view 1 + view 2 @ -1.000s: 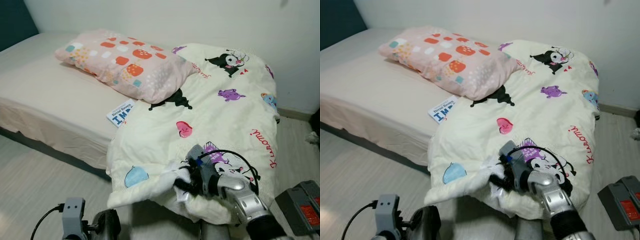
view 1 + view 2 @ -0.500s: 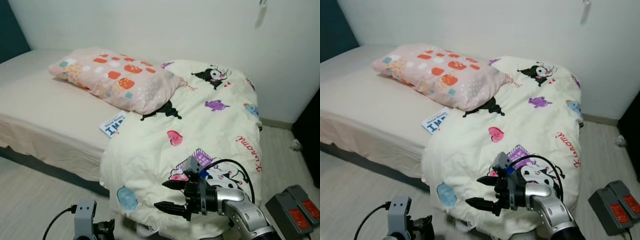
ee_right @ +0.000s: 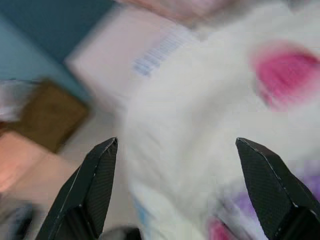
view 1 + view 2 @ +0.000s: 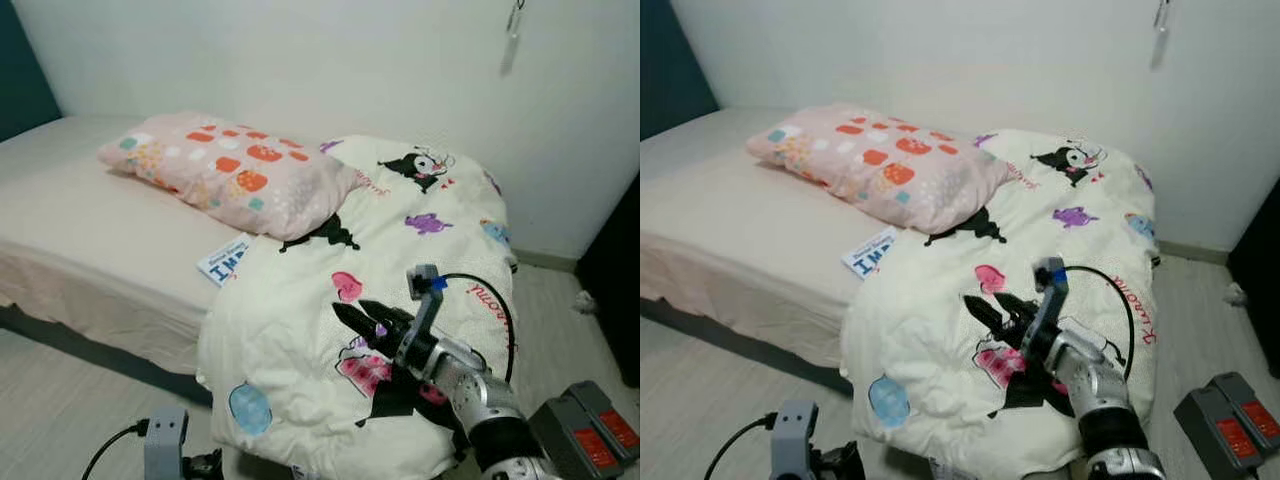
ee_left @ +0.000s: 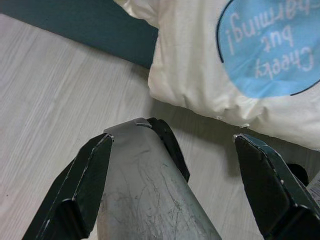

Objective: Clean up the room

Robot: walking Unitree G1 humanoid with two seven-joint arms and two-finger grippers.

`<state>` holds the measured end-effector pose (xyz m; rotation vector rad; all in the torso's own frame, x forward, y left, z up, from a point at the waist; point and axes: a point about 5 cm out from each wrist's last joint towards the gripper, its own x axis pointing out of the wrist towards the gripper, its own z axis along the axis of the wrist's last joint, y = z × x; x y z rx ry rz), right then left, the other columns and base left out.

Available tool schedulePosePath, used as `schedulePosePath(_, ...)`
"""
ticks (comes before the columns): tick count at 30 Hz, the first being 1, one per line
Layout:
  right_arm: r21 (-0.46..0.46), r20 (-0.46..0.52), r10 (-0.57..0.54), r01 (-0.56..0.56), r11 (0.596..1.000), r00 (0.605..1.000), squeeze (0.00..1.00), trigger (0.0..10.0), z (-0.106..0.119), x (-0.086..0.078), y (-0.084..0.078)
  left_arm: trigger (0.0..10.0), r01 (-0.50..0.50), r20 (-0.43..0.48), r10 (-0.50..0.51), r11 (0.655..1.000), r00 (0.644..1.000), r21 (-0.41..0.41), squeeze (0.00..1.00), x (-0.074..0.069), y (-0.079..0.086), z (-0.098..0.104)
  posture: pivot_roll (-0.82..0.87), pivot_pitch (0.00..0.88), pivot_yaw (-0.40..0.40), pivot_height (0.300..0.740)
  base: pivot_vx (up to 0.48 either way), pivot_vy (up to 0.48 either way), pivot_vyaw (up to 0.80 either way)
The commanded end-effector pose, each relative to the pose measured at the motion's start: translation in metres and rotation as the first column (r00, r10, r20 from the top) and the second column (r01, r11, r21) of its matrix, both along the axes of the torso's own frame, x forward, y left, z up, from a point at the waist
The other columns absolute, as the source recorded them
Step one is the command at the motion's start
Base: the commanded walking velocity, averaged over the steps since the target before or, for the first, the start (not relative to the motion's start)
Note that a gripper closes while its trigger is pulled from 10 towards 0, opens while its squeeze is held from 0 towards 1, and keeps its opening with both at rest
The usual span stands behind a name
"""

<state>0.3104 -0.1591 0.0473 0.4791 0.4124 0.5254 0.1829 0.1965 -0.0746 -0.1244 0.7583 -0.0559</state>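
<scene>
Comforter [image 4: 400, 260] (cream, cartoon print) lies bunched on the bed [image 4: 90, 230], its near edge draping over the side toward the floor. We see our right gripper [image 4: 362, 318] raised above it, fingers spread, holding nothing. Left gripper [image 5: 170, 185], also spread wide, hangs low by the floor [image 5: 55, 85].

Book [image 4: 226, 262] half under quilt [image 4: 300, 340]

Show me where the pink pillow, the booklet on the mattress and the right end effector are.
Pink pillow [image 4: 235, 170], left eye view, middle.
Booklet [image 4: 222, 262], left eye view, printed cover.
Right end effector [image 4: 355, 318], left eye view, between its open fingertips.
</scene>
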Motion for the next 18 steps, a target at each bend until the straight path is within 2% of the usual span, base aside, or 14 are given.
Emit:
schedulePosePath(1,-0.040,-0.065,-0.046,0.044,0.998,0.997,0.00,10.0,-0.016,-0.007,-0.001,10.0,0.004,-0.115,-0.005,1.000,0.993,-0.006,0.00,-0.022,-0.004,-0.013,-0.08,0.000,-0.019,0.477,0.000,0.000,0.00)
schedulePosePath(4,-0.114,-0.167,-0.141,0.123,0.986,0.976,0.00,10.0,-0.041,-0.022,-0.012,10.0,0.007,-0.142,-0.007,1.000,0.990,0.000,0.00,-0.025,-0.007,-0.016,-0.08,0.000,-0.017,0.493,0.000,0.000,0.00)
schedulePosePath(7,-0.155,-0.214,-0.197,0.166,0.974,0.957,0.00,10.0,-0.054,-0.030,-0.019,10.0,0.013,-0.170,-0.011,1.000,0.985,0.009,0.00,-0.030,-0.008,-0.018,-0.08,0.000,-0.016,0.502,0.000,0.000,0.00)
schedulePosePath(11,-0.130,-0.210,-0.210,0.185,0.974,0.955,0.00,10.0,-0.055,-0.032,-0.022,10.0,0.013,-0.201,-0.009,1.000,0.980,0.018,0.00,-0.036,-0.008,-0.021,-0.09,0.000,-0.015,0.517,0.000,0.000,0.00)
schedulePosePath(18,-0.054,-0.161,-0.173,0.167,0.985,0.972,0.00,10.0,-0.046,-0.025,-0.018,10.0,0.029,-0.241,-0.019,0.999,0.970,0.037,0.00,-0.042,-0.006,-0.024,-0.10,0.000,-0.009,0.543,0.000,0.000,0.00)
